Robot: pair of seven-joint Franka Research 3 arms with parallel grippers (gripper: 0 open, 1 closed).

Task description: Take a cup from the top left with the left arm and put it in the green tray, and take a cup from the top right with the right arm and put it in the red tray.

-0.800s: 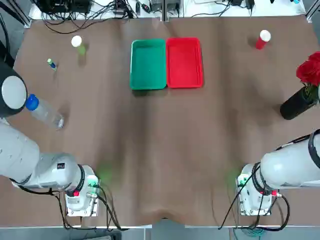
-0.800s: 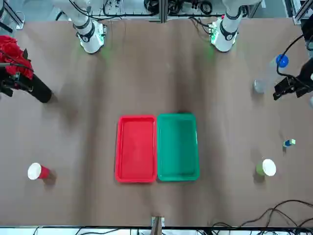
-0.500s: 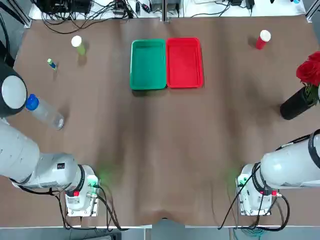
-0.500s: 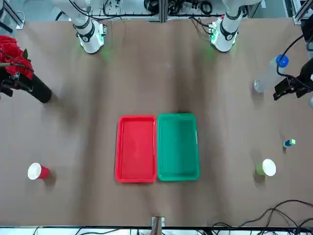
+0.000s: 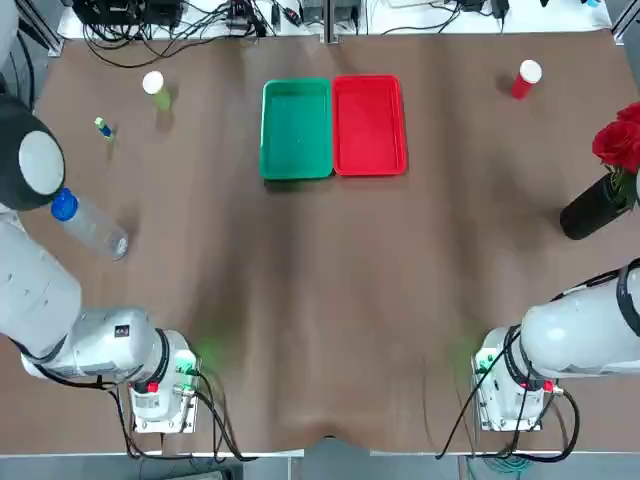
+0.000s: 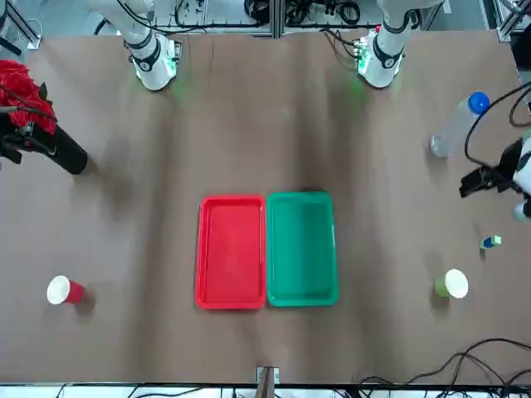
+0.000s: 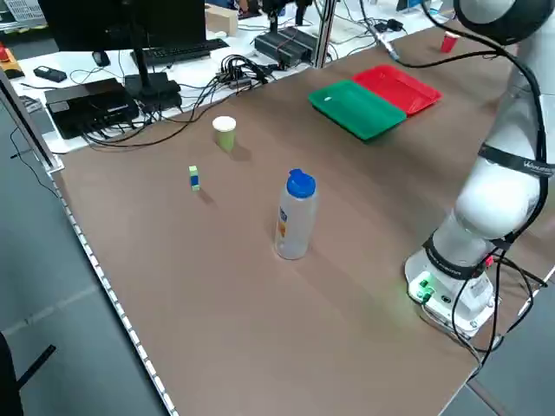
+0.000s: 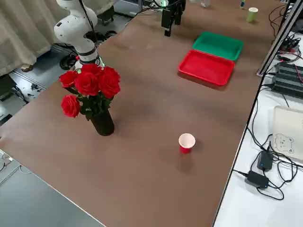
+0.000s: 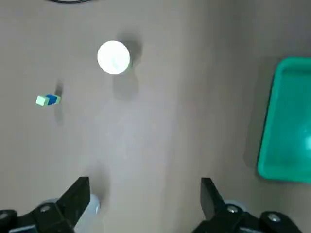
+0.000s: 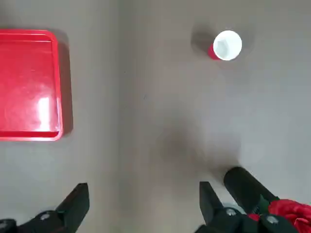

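While both arms sit high above the brown tabletop (image 5: 320, 300), you can see their fingers spread wide with nothing between them: the left gripper (image 9: 145, 204) hangs over the left side, the right gripper (image 10: 144, 206) over the right side.

Nearest the left arm's base, you have a clear plastic bottle (image 5: 92, 225) with a blue cap standing upright on the left edge of the tabletop. On the right edge, a dark vase (image 5: 592, 208) holds red roses (image 5: 622, 138).

Farther out, a small blue-and-green block (image 5: 103, 127) lies by itself on the left.

At the middle of the far side, you find the green tray (image 5: 296, 128) and the red tray (image 5: 368, 125) side by side, long edges touching, green on the left. Both trays hold nothing.

Farthest out, the yellow-green cup (image 5: 154, 86) stands upright in the far left corner, well apart from the green tray, its white inside bare. The red cup (image 5: 526, 78) stands upright in the far right corner, well apart from the red tray, and nothing is in it.
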